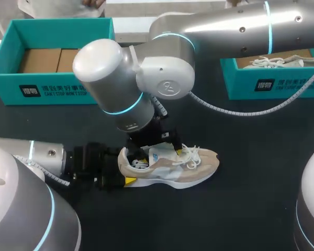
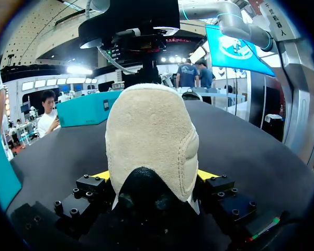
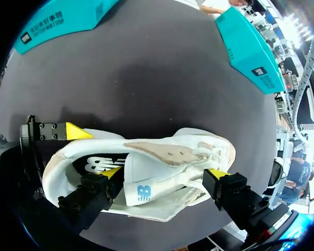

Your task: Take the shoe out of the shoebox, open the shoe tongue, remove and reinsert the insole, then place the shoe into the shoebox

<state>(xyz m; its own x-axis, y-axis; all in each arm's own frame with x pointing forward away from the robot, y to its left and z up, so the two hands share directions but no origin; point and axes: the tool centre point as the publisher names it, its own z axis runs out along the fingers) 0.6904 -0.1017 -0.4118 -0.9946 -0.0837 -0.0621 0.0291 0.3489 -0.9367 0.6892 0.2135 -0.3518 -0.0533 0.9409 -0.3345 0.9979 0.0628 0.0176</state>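
Shoe (image 1: 170,167), tongue-opening step: left gripper (image 2: 154,175) clamps its heel, right gripper (image 3: 165,174) spread wide astride tongue (image 3: 141,189); next, probably pinch and lift tongue.

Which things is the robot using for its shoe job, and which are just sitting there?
For the job: beige shoe, left gripper clamping its heel, right gripper over its tongue, and probably the teal shoebox with no shoe.
Just sitting there: the other teal shoebox and the second shoe inside it.
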